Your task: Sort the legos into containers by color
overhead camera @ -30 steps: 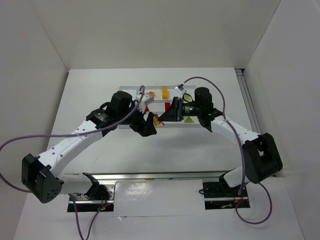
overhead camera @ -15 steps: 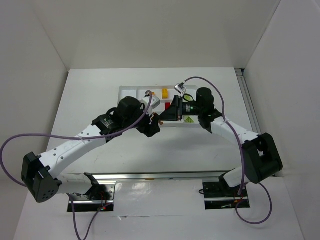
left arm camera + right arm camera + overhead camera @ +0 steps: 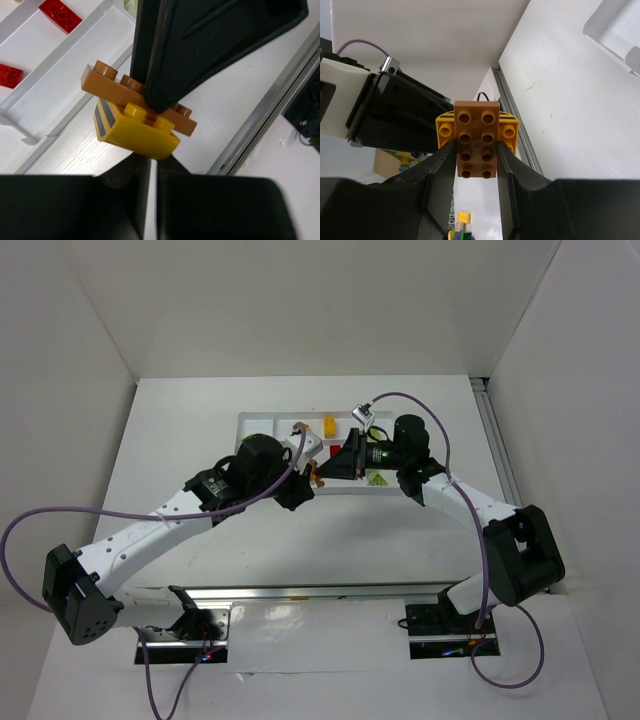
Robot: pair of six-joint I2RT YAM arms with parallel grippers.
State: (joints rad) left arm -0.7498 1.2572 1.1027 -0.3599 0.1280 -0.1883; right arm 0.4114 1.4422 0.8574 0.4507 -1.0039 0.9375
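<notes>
My right gripper (image 3: 476,146) is shut on a brown lego (image 3: 476,145) with a yellow, black-striped lego (image 3: 445,131) stuck to it. In the left wrist view the brown lego (image 3: 112,82) and yellow lego (image 3: 137,131) hang from the right gripper's dark finger (image 3: 170,50). My left gripper (image 3: 153,162) is shut with a hairline gap. Its tips are hidden under the yellow lego's edge, so I cannot tell whether they pinch it. From above, both grippers meet at the stacked legos (image 3: 316,477) by the white tray of containers (image 3: 250,420).
Two red legos (image 3: 60,12) (image 3: 10,75) lie in the same tray compartment. A yellow lego (image 3: 329,426) sits in a far compartment. A metal rail (image 3: 270,115) shows to the right in the left wrist view.
The left gripper moved right to the stacked legos and went from open to shut. The right gripper kept hold of the brown lego, barely moving.
</notes>
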